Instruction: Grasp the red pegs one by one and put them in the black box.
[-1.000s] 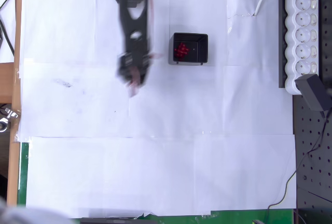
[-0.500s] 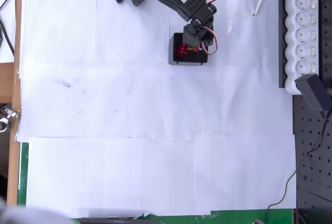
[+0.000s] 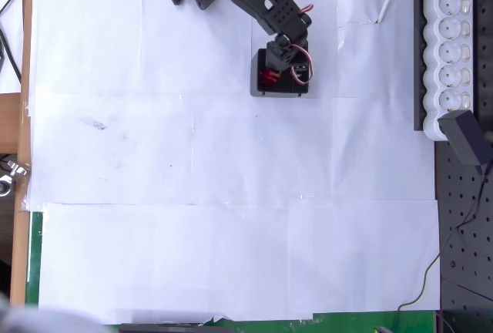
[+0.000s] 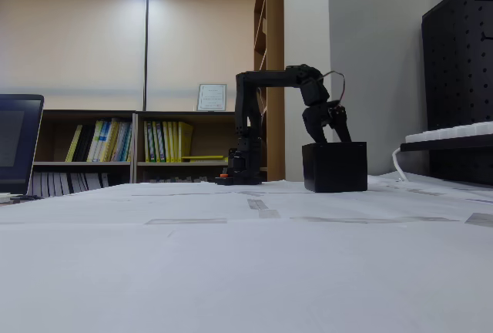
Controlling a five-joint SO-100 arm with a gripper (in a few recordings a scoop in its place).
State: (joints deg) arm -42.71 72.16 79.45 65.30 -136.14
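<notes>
Presently, left to right in the overhead view: the white paper carries no loose pegs. Red pegs lie clustered inside the black box. The gripper hangs over it; jaw state cannot be told. Task appears nearly complete.

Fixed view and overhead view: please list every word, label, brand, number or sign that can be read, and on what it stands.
None can be read.
Framed sheet on the shelf: print too small.
Book spines: lettering blurred.
Power strip: no legible marking.
Black box, red pegs, gripper: no text seen.
</notes>
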